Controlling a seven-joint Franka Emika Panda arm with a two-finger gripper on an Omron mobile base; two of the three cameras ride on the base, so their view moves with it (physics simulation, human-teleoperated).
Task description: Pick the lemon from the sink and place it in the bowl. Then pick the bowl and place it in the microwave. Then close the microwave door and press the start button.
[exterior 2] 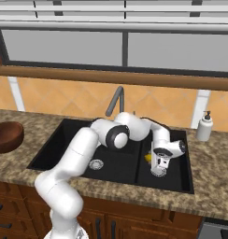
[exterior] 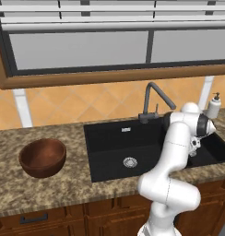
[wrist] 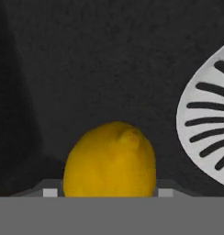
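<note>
Yellow lemon (wrist: pixel 109 159) lying on sink (exterior 2: pixel 69 135) floor in right basin, just beside round drain (wrist: pixel 206 120), sitting directly ahead of gripper (exterior 2: pixel 159 172), between finger lines. Jaw opening and any hold: cannot tell. Bowl (exterior: pixel 42 157) waiting on counter (exterior: pixel 50 193), well left of drain.

Lemon (wrist: pixel 110 160) in sink (exterior 2: pixel 64 140), beside drain (wrist: pixel 208 133)
</note>
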